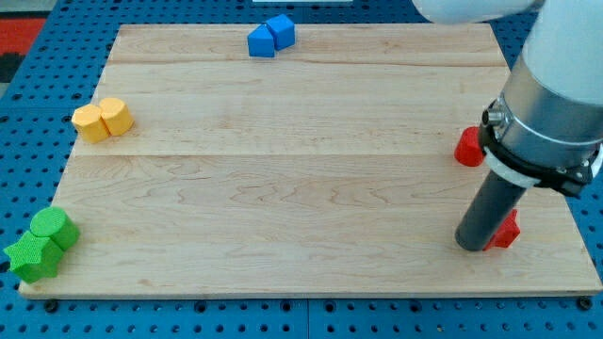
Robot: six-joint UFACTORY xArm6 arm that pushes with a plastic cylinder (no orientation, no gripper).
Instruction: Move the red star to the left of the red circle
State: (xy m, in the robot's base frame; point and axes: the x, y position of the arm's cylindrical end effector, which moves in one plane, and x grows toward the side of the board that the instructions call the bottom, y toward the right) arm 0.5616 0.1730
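Note:
My tip rests on the board near the view's lower right. A red block that looks like the star lies just to the right of the tip, touching it or nearly so, and is partly hidden behind the rod. A second red block, seemingly the circle, sits higher up at the right edge, partly hidden by the arm's grey body. The star lies below the circle and slightly to its right.
Two blue blocks sit together at the top centre. Two yellow blocks sit at the left. Two green blocks sit at the lower left corner. The wooden board's right edge is close to the star.

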